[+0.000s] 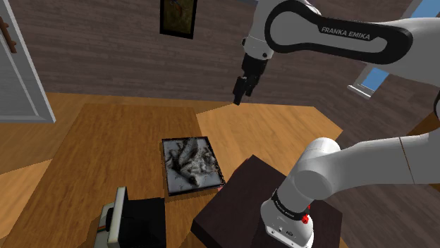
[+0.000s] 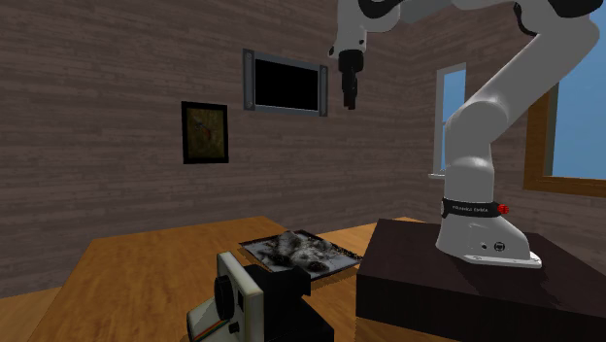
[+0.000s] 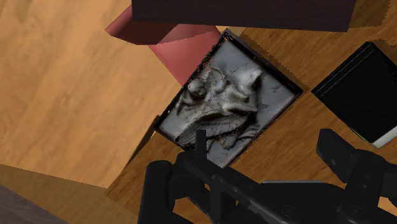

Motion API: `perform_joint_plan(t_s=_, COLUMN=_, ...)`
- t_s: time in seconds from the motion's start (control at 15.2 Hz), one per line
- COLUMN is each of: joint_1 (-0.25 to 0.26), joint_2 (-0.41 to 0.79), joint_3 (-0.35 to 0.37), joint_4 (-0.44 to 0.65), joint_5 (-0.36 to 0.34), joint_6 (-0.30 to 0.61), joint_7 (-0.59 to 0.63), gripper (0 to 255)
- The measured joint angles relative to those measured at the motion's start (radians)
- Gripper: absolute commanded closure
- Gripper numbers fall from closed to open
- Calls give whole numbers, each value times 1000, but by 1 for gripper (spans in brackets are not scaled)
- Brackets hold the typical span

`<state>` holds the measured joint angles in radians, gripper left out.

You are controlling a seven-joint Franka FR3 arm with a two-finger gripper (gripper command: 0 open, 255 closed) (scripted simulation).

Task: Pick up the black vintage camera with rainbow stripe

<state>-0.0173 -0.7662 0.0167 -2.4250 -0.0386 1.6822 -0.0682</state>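
Quick rundown of where stuff sits on the tabletop (image 1: pixel 92 155)

The stand (image 1: pixel 236 201) is down at the shoulder view's lower right. The relief slab (image 1: pixel 190 164) lies flat on the tabletop just beside the stand, on its left in that view. The camera (image 1: pixel 130 218) sits on the tabletop too, nearer that view's bottom edge and left of the stand, close to the slab but not touching it. The claw (image 1: pixel 240 98) hangs way up over the tabletop, past the slab's far side. On the far wall in the second exterior view there's a picture (image 2: pixel 205 133), with a framed panel (image 2: pixel 285 84) to its right and a bit higher.
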Motion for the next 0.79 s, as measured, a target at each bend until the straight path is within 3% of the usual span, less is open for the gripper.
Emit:
perform_joint_plan(t_s=0.26, joint_1=6, joint_2=3, joint_3=39, joint_4=-37, joint_5=28, joint_6=38, joint_7=66, gripper=0)
perform_joint_plan(t_s=0.79, joint_1=39, joint_2=78, joint_3=212, joint_4=-143, joint_5=146, joint_6=219, joint_7=335, gripper=0)
